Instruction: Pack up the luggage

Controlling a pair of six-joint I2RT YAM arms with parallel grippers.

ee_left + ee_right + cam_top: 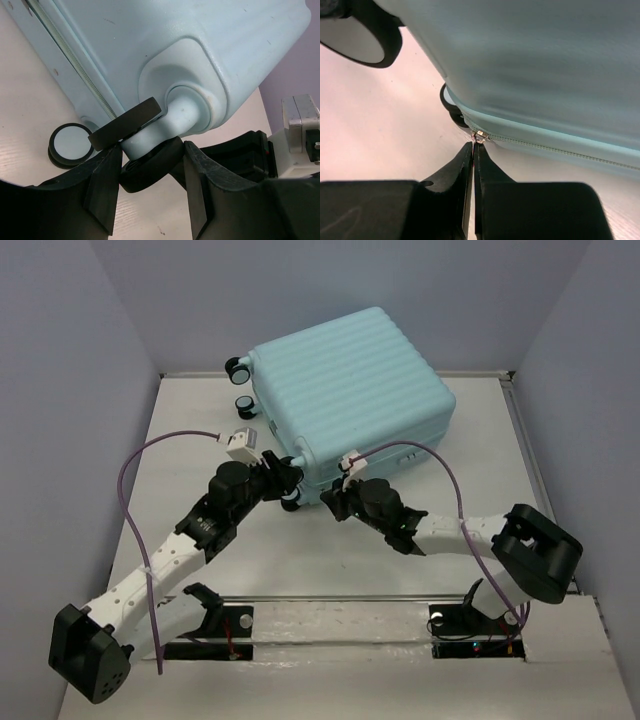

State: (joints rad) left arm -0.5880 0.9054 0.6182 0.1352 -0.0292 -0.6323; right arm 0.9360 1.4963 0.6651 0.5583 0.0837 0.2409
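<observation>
Blurry luggage (535, 70) shell, right wrist view

The luggage (345, 400) lies on the table (300, 565), left arm (165, 560) and right arm (450, 530) at its near edge.

A white table (300, 570) with a faintly scuffed top spreads across the view. It is boxed in by plain lavender-grey walls (70, 370) at the left, back and right. A metal rail (524, 455) runs along the table's right edge, and a glossy white strip (340, 620) lies across its near edge.
</observation>
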